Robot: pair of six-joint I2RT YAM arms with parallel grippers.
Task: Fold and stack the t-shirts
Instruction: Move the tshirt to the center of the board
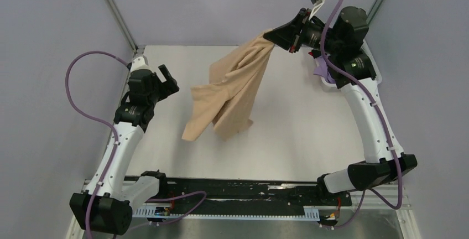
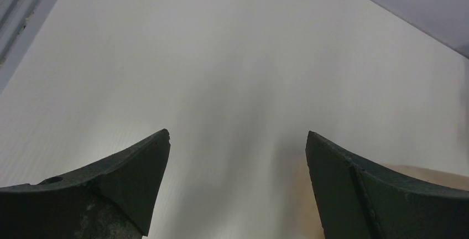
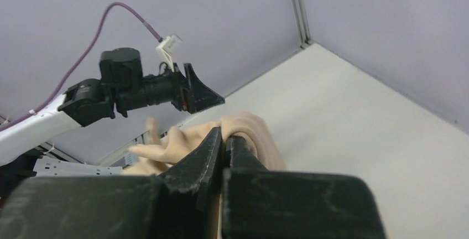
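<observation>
A tan t-shirt (image 1: 232,92) hangs crumpled in the air over the middle of the white table (image 1: 298,123), its lower end near or on the surface. My right gripper (image 1: 272,34) is shut on the shirt's top corner at the far right and holds it high. In the right wrist view the tan cloth (image 3: 254,134) bulges over the closed fingertips (image 3: 225,135). My left gripper (image 1: 168,76) is open and empty at the left, apart from the shirt. In the left wrist view its gripper (image 2: 238,139) shows wide-spread jaws over bare table, with a tan blur (image 2: 420,175) at the lower right.
A bit of lilac cloth (image 1: 321,70) shows behind the right arm at the table's far right edge. Grey walls close the table on the left, far and right sides. A black rail (image 1: 238,186) runs along the near edge.
</observation>
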